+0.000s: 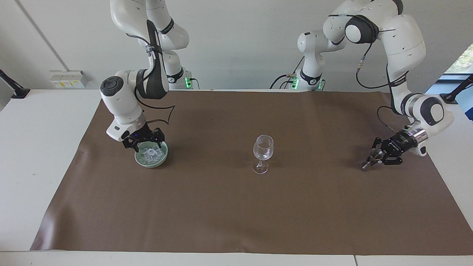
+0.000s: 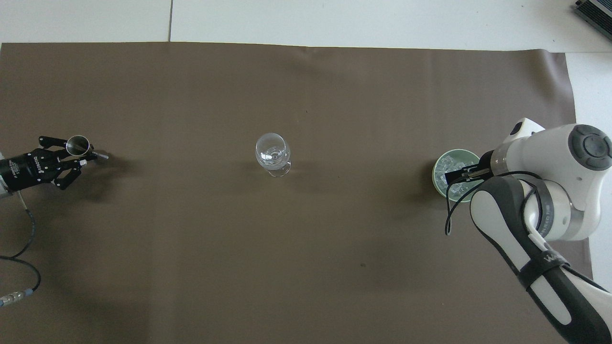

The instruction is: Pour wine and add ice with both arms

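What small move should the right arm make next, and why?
Probably lower a little more and close on one cube. The right end effector is open at the rim of the bowl, over the ice; nothing is held yet, and the glass has no ice.

right gripper (image 1: 145, 147) open over ice (image 1: 150, 154) bowl (image 1: 142, 160) | left gripper (image 1: 374, 158) gripping jigger (image 1: 375, 154)

Ice (image 1: 150, 153): partly covered by the right gripper's (image 1: 145, 146) fingers (image 1: 137, 148); contact with the cubes not discernible. Pale green bowl (image 2: 440, 165): the part under the fingers hidden in the overhead view. Left arm (image 2: 4, 167): cut off at the edge there. Metal jigger (image 1: 374, 155) between the left gripper's (image 1: 380, 158) fingers: contents too small to tell.
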Tool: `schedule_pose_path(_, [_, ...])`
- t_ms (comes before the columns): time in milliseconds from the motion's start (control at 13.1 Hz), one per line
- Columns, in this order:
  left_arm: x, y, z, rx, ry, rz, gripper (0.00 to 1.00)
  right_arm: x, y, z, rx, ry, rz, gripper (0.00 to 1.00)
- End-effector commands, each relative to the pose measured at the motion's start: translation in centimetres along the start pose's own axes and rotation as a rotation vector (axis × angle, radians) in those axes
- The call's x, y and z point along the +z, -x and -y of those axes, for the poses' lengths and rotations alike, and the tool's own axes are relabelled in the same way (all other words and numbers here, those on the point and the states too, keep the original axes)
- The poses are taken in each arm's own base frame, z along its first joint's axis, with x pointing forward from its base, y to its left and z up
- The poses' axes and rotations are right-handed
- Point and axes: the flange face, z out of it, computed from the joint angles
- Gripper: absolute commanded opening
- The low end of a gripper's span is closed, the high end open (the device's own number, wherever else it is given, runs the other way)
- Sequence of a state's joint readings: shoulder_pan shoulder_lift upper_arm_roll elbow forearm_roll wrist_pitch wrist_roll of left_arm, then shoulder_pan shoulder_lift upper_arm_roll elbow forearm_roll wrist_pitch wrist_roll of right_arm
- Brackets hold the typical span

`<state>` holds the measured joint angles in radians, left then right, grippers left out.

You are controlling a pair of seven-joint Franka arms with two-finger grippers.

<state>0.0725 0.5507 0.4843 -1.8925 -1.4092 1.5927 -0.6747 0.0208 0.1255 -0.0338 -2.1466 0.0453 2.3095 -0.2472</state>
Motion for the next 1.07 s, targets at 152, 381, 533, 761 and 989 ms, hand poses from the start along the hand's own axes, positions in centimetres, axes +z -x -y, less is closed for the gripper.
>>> schedule_pose_path(152, [-0.7, -4.1, 1.0, -0.055, 0.02, 0.069, 0.0, 1.1, 0.0, -0.6, 0.002, 0.004, -0.013, 0.89])
schedule_pose_path(381, [-0.9, -3.9, 0.9, -0.052, 0.022, 0.072, 0.0, 1.0, -0.1, -0.5, 0.011, 0.002, -0.015, 0.73])
schedule_pose_path(533, [-1.0, -3.9, 0.9, -0.051, 0.024, 0.072, 0.13, 0.9, -0.1, -0.5, 0.012, 0.002, -0.015, 0.64])
schedule_pose_path(761, [-1.1, -4.0, 0.9, -0.053, 0.024, 0.072, 0.62, 0.9, -0.1, -0.5, 0.018, 0.001, -0.015, 0.61])
schedule_pose_path(989, [-2.2, -3.2, 0.1, -0.032, 0.023, 0.08, 0.83, 1.0, -0.2, -0.4, 0.017, 0.002, -0.015, 0.53])
